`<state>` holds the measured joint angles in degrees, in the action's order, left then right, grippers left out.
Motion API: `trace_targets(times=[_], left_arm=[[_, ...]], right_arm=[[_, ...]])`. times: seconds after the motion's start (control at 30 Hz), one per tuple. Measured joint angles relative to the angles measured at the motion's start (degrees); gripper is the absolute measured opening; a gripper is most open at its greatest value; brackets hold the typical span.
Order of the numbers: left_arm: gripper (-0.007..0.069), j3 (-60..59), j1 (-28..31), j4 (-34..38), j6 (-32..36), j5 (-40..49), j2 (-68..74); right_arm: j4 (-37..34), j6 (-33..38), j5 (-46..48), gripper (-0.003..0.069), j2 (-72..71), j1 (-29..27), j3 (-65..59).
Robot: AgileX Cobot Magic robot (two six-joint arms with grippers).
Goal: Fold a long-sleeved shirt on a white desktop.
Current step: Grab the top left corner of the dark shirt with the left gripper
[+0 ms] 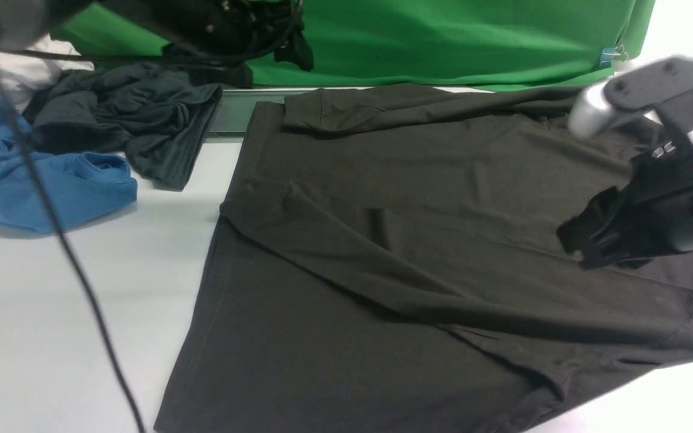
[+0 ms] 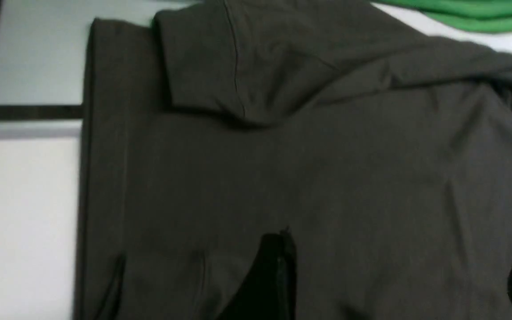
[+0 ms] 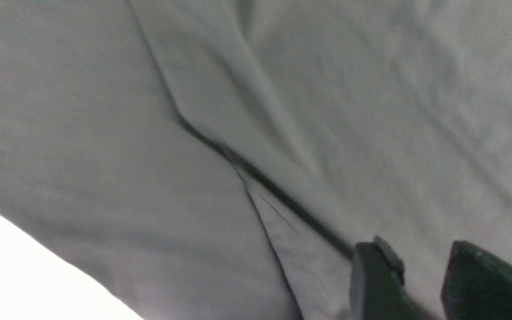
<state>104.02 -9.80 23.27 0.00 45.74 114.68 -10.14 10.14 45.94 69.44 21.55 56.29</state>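
Brown-black long-sleeved shirt was spread, creased, on white desktop; L gripper & R gripper were seen parted, empty.

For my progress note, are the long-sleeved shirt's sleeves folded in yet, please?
Folded in: both sleeves lie across the long-sleeved shirt, whose body is spread flat.

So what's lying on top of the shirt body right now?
Two folded sleeves lie on the shirt: the far sleeve along its back edge, the near sleeve diagonally across the middle. The cloth under them, and the desktop beneath, are covered.
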Motion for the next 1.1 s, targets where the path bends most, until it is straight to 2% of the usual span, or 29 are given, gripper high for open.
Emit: trace_targets(times=[0.2,0.3,0.47,0.57,1.1], left_arm=[[0.0642,6.8,0.0,0.1,-1.7,-3.9,9.1],[0.0613,8.4,0.7,1.2,-1.9,-5.8,11.9],[0.0574,8.9,2.5,7.7,-1.7,-7.1,14.5],[0.0552,8.9,3.2,10.4,0.9,-6.8,16.3],[0.0541,8.9,3.2,9.6,2.5,-5.8,17.6]], right_arm=[[-0.1,1.8,-6.9,0.0251,-12.7,1.7,0.0],[-0.1,1.9,-7.4,0.0251,-16.6,2.0,0.0],[-0.2,1.9,-6.4,0.0251,-17.2,2.0,0.0],[-0.2,1.9,-6.2,0.0251,-16.9,2.0,0.0],[-0.3,1.8,-6.2,0.0251,-16.6,2.0,0.0]])
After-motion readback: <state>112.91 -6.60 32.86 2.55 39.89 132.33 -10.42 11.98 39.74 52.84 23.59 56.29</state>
